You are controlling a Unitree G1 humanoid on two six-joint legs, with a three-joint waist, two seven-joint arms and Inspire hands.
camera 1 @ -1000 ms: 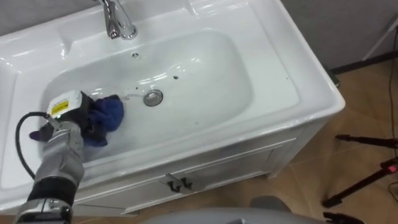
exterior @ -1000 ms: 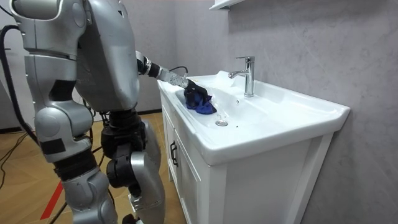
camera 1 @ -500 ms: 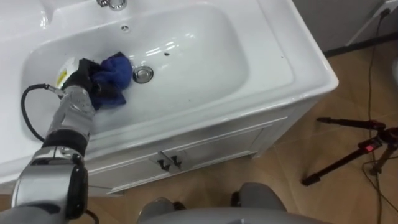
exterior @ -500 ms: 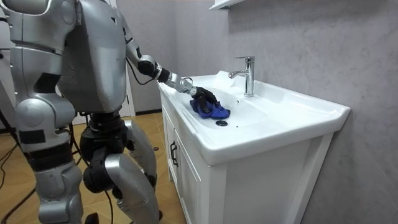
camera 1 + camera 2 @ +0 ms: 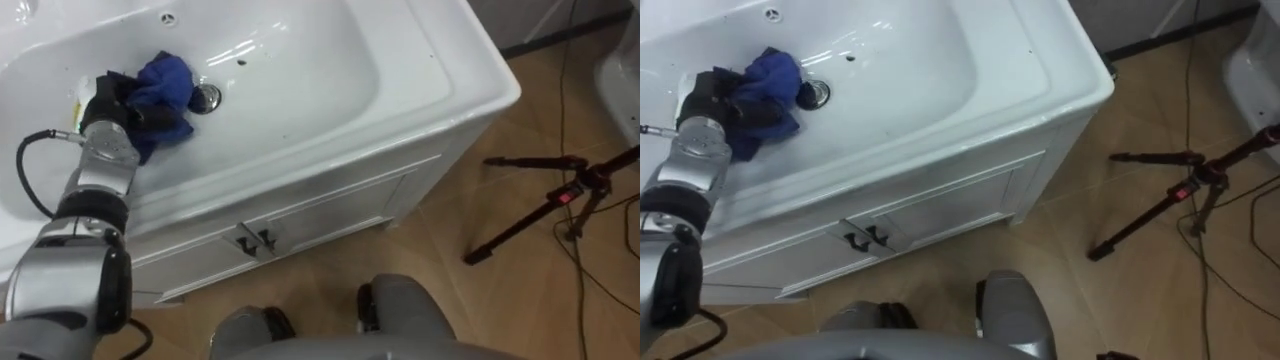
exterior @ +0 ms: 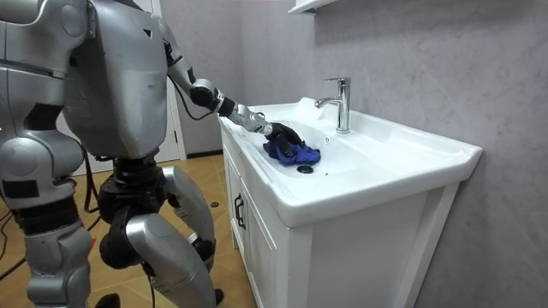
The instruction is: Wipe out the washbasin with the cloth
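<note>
In basin [image 5: 330,60] btm, left of centre, just beside drain [image 5: 207,96]: bunched blue cloth [image 5: 165,82]. Gripped from basin's left side by left hand [image 5: 108,95], fingers curled into it. At back edge: tap [image 6: 341,103]. On floor, well apart at right: tripod [image 5: 545,200].

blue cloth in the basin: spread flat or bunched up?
Bunched up. The blue cloth is a crumpled wad gripped in the left hand, lying inside the basin beside the drain.

Bright, even indoor light, white glare streaks on the glossy basin [image 5: 330,90] — soft shadows under its rim
</note>
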